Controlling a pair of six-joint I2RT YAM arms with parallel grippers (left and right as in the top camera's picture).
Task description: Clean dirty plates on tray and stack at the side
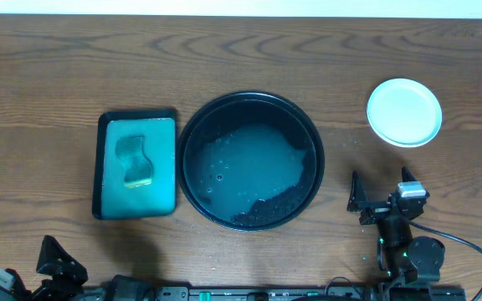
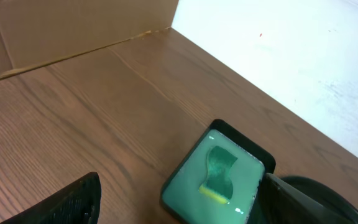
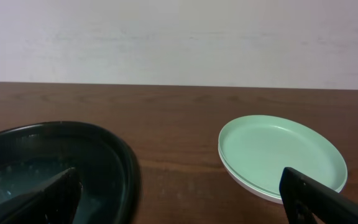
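Note:
The round black tray (image 1: 192, 125) sits mid-table with only a watery film and dark specks in it; no plate lies on it. The plates (image 1: 404, 111) are stacked on the wood to the tray's right, a pale mint one on top and a white edge showing underneath (image 3: 281, 152). My right gripper (image 1: 381, 186) hovers open and empty near the table's front, between tray and stack. Its wrist view has the gripper (image 3: 179, 177) framing the tray rim (image 3: 126, 162) on the left. My left gripper (image 1: 44, 263) is open and empty at the front left corner.
A rectangular dark green tray (image 1: 101, 167) holding teal liquid and a green-yellow sponge (image 1: 135, 160) lies just left of the black tray. In the left wrist view the sponge (image 2: 219, 174) shows between my open fingers (image 2: 73, 202). A cardboard panel stands beyond the table's left edge.

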